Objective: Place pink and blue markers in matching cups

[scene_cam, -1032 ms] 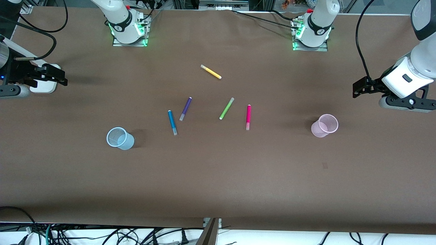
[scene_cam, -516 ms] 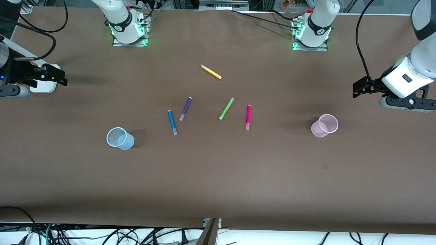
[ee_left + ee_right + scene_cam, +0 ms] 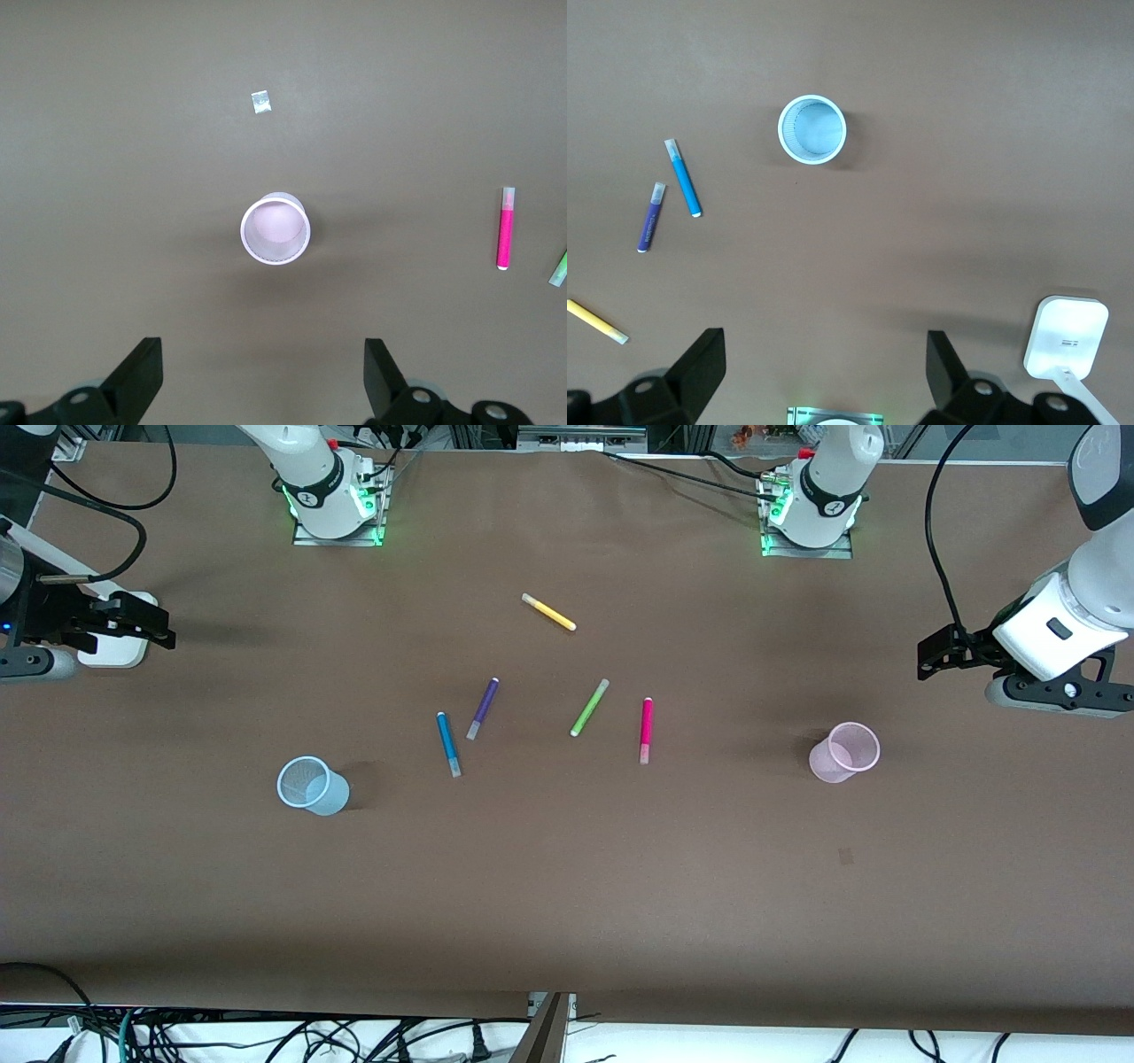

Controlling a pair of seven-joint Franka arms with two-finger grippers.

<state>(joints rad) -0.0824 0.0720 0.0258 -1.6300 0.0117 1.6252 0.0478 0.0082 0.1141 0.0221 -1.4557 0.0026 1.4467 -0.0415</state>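
Brown counter (image 3: 567, 886) unchanged over the last second: both arms wait. Left tool (image 3: 261, 372) hangs spread, empty, above pink cup (image 3: 275, 229), pink marker (image 3: 506, 227) aside. Right tool (image 3: 824, 372) likewise gapes over blue cup (image 3: 812, 129), blue marker (image 3: 683, 177) nearby. Nothing started.

the green marker (image 3: 559, 266) is cut by the picture's edge in the left wrist view, only one end showing. the yellow marker (image 3: 596, 320) runs off the edge in the right wrist view. both arms leave the front view at the desk's ends, upper links unseen. the small mark (image 3: 845, 856) near the desk's camera-side edge is too small to tell.
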